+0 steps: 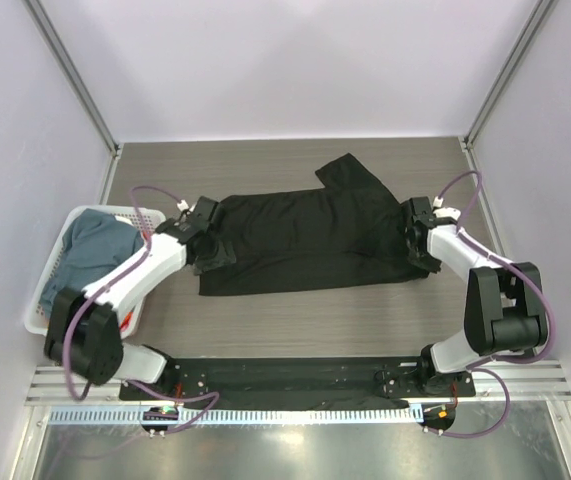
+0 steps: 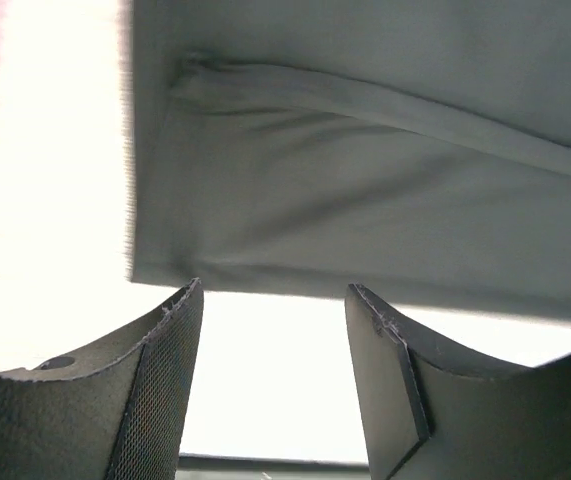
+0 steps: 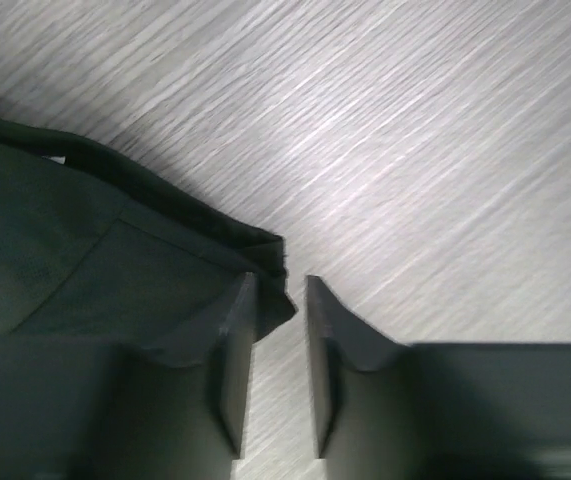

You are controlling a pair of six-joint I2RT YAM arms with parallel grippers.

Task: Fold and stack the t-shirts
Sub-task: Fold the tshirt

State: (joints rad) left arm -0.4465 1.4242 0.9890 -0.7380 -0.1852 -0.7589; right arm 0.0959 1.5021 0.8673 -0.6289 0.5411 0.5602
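Arms (image 1: 150, 268) stretched forward, flanking black t-shirt (image 1: 305, 235)

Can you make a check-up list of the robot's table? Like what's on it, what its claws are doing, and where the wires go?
Surface: grey wood-grain table.
Job's things: black t-shirt spread across the middle, one sleeve sticking out on the far side; blue-grey t-shirt bunched in the basket.
Clutter: white basket at the table's left edge.
Grippers: left gripper open and empty at the black shirt's left edge; right gripper with jaws slightly apart, shirt corner at its tips, not clamped.
Cables: purple cables looping along both arms.
Surroundings: pale walls and metal frame posts.
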